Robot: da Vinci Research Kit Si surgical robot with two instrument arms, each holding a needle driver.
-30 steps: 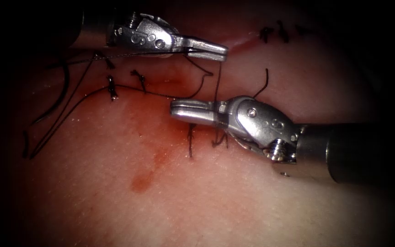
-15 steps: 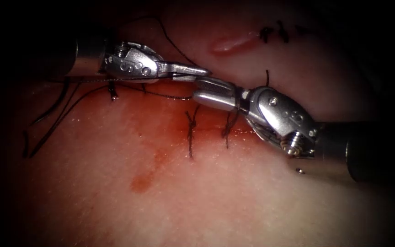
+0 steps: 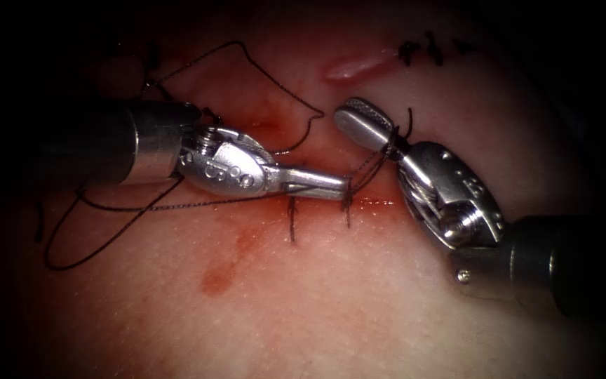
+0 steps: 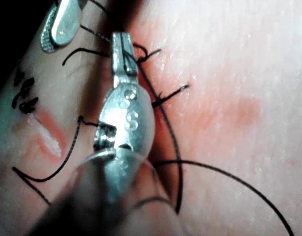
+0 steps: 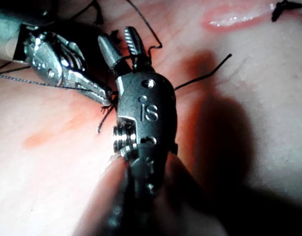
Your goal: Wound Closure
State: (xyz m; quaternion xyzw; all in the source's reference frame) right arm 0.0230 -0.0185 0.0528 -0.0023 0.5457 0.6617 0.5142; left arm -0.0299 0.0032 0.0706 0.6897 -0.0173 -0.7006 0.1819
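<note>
My left tool (image 3: 338,186) lies across the tissue (image 3: 331,309) from the left. Its jaws are shut on the thread (image 3: 275,84) right by a tied stitch (image 3: 347,207) on the cut (image 3: 376,202). The left wrist view has the same shut tip (image 4: 122,42) at the knot. A short strand runs from there up to my right tool (image 3: 352,116), which points up and left. Its jaws stand open (image 5: 120,44), with thread wound around them near their base, nothing gripped between them. The left tool's tip (image 5: 104,96) lies just beside it.
A second tied stitch (image 3: 292,210) sits left of the held one. Loose thread loops lie at the far left (image 3: 99,249). Red fluid (image 3: 219,281) stains the tissue below the cut. A glistening slit (image 3: 359,67) and dark stitch ends (image 3: 415,52) lie above.
The left tool came down and to the right, to the stitch. The right tool swung its jaws up and away, and thread now lies wound around them.
</note>
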